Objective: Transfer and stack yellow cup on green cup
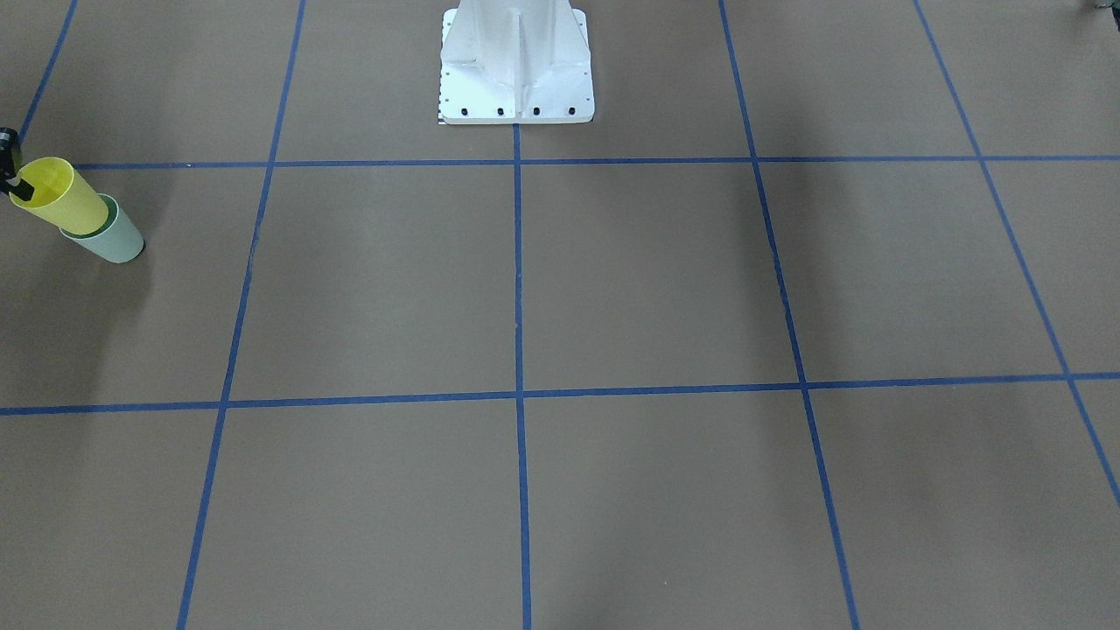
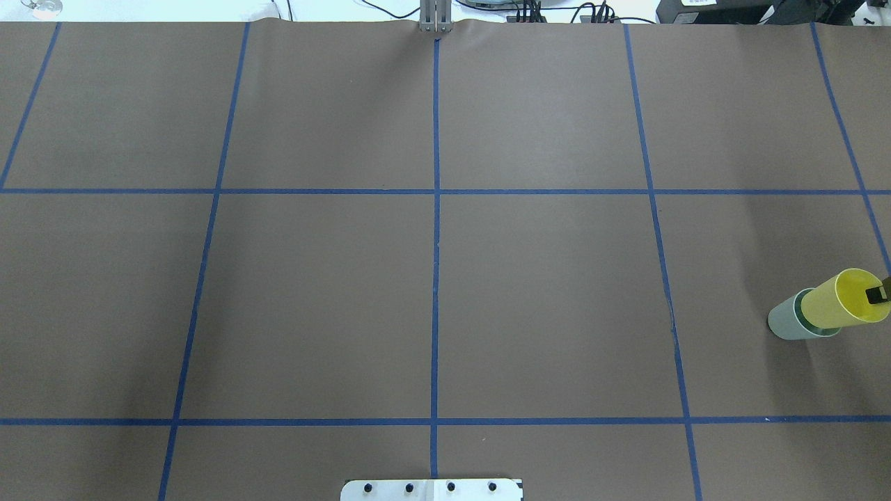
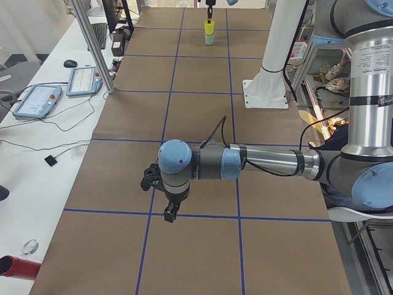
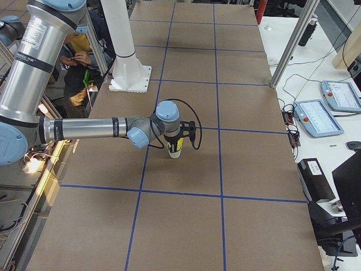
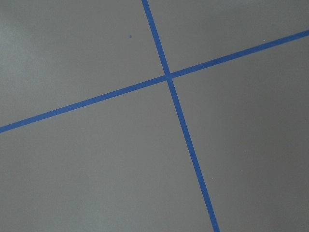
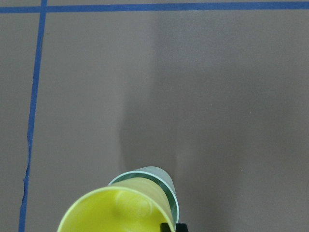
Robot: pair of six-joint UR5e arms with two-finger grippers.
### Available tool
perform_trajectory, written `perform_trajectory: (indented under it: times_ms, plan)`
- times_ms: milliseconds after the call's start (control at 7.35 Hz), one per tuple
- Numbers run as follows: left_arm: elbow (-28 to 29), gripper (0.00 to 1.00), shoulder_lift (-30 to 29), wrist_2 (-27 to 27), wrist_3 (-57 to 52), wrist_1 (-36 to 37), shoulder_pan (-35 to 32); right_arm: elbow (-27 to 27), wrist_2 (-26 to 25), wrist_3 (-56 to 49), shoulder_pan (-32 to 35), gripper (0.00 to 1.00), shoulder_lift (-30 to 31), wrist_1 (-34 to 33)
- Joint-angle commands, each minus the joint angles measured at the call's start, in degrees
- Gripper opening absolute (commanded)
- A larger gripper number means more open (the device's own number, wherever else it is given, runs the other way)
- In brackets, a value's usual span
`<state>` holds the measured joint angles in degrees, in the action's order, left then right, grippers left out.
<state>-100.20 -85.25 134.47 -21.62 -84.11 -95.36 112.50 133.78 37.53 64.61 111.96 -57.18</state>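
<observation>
The yellow cup point(image 2: 839, 300) sits nested in the green cup point(image 2: 785, 323) at the table's right side, with its upper half sticking out. Both also show in the front view, the yellow cup point(image 1: 54, 197) in the green cup point(image 1: 118, 238), and in the right wrist view, yellow point(image 6: 116, 210) in green point(image 6: 161, 176). My right gripper point(image 2: 880, 292) is shut on the yellow cup's rim, one black finger point(image 1: 21, 186) inside it. My left gripper point(image 3: 169, 212) hangs low over bare table near a tape crossing; I cannot tell whether it is open.
Blue tape lines point(image 2: 436, 209) divide the brown table into squares. The white robot base point(image 1: 516, 70) stands at the table's robot side. A person point(image 4: 79, 56) sits behind the base. Tablets point(image 4: 316, 117) and cables lie on the white side desk.
</observation>
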Motion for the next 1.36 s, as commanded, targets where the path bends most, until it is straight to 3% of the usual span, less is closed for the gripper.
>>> perform_trajectory:
  times_ms: [0,544,816,1224]
  plan:
    - [0.00,1.00,0.00,0.00,0.00,0.00,0.00,0.00,0.17,0.27,-0.10,1.00,-0.34,0.13]
    - [0.09,1.00,0.17,0.00,0.00,0.00,0.00,-0.96,-0.19,-0.17,2.16,1.00,-3.05,-1.87]
    - [0.09,1.00,0.18,0.00,0.00,0.00,0.00,-1.85,-1.40,-8.37,9.44,1.00,-6.30,-12.29]
    - [0.09,1.00,0.26,-0.09,-0.09,-0.09,0.00,-2.37,-6.85,-36.22,22.01,1.00,-13.68,-36.98]
